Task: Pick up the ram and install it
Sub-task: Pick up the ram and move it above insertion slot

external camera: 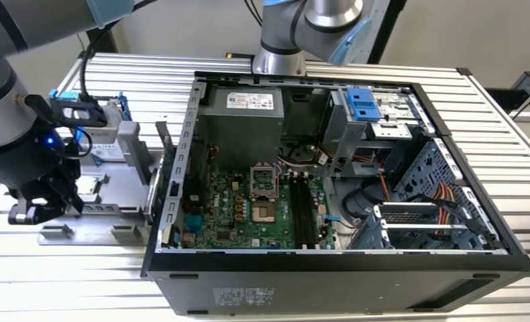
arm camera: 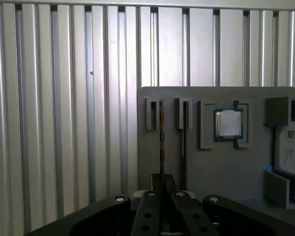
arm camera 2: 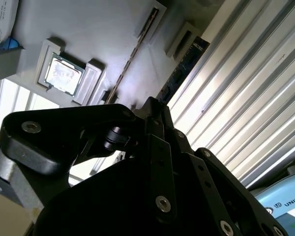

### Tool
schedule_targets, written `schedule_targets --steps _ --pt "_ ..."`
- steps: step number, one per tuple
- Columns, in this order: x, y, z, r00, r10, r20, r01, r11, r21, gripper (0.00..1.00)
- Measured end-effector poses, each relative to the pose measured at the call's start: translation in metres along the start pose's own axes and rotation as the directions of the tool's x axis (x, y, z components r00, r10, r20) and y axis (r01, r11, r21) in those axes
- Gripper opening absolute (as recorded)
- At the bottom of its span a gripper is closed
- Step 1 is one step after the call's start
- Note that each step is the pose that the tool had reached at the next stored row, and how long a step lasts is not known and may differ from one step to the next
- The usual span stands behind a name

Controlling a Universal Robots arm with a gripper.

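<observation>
The ram (arm camera: pixel 161 132) is a thin stick seen edge-on, held in my gripper, lifted out of its slot in the grey holder plate (arm camera: pixel 216 167). In the second wrist view the ram (arm camera 2: pixel 132 56) is a thin line running toward the fingers. My gripper (arm camera: pixel 162 184) sits right over its near end, the black fingers (arm camera: pixel 152 183) drawn together on the stick. In the exterior view my gripper (external camera: pixel 32 213) hangs over the holder plate (external camera: pixel 113 208), on the exterior view's left of the open computer case (external camera: pixel 337 268). The motherboard's long memory slots (external camera: pixel 305 211) lie inside the case.
A second stick (arm camera: pixel 184 137) stands in the neighbouring slot, close beside the held one. A square silver processor (arm camera: pixel 228 123) rests in its holder pocket. A blue-framed hard drive (arm camera: pixel 292 147) sits at the plate's end. A ribbed aluminium table (arm camera: pixel 64 123) surrounds the plate.
</observation>
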State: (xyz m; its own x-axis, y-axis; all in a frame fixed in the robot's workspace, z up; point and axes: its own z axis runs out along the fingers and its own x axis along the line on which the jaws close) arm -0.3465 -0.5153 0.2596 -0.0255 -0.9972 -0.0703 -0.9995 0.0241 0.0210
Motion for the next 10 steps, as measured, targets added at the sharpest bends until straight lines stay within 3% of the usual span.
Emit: schedule_targets --steps 10 --pt "-0.0005 0.0002 -0.0075 1.0000 0.000 0.0000 0.000 1.0000 0.0000 0.00"
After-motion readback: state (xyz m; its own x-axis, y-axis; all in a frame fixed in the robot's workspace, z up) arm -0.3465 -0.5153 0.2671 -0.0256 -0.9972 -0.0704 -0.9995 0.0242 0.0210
